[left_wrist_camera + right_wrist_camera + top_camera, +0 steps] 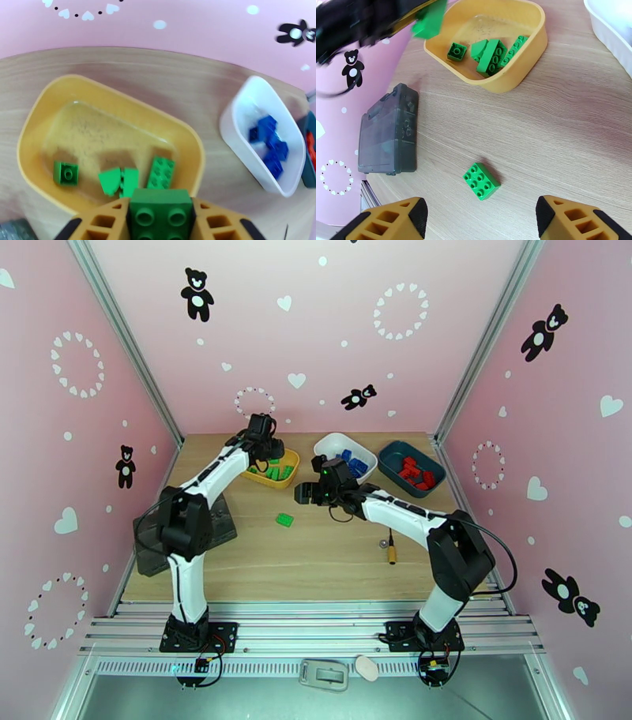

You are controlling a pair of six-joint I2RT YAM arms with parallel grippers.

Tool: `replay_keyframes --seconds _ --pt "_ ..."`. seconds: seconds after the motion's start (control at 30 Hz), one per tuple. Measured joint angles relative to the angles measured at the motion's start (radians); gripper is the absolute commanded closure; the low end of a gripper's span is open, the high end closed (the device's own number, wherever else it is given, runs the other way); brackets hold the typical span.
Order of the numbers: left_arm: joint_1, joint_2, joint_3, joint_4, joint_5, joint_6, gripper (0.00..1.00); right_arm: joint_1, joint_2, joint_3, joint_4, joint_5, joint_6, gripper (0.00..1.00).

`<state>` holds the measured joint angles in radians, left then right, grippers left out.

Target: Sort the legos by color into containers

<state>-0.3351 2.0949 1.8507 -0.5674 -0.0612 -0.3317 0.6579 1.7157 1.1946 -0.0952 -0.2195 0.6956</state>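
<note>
the left gripper (161, 221) hangs over the near rim of the yellow bin (31, 118), clamping a green brick (161, 209), studs toward the wrist. the right gripper (482, 221) gapes wide over a loose green brick (482, 181) lying well short of that bin, studs up, its long axis roughly along the bin's near wall.

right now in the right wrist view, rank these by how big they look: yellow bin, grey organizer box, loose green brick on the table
1. yellow bin
2. grey organizer box, somewhat smaller
3. loose green brick, clearly smallest though it lies nearest the camera
</note>
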Motion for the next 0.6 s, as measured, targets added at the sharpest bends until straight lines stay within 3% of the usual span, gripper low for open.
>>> replay_keyframes --seconds 0.03,0.13,0.37,0.6 --pt "0.0 0.022 0.012 -0.01 -0.002 -0.002 0.3 0.001 -0.004 -0.002 -0.004 0.003 -0.003 0.23" --pt "0.0 0.047 0.015 -0.035 -0.008 -0.012 0.21 0.002 -0.029 -0.018 -0.014 0.016 -0.013 0.23" --pt "-0.002 0.026 0.006 -0.047 -0.03 -0.018 0.21 0.004 -0.098 -0.068 -0.041 0.045 -0.033 0.23" --pt "-0.031 -0.132 -0.136 -0.048 -0.072 -0.018 0.2 0.004 -0.137 -0.109 -0.055 0.073 -0.045 0.23"
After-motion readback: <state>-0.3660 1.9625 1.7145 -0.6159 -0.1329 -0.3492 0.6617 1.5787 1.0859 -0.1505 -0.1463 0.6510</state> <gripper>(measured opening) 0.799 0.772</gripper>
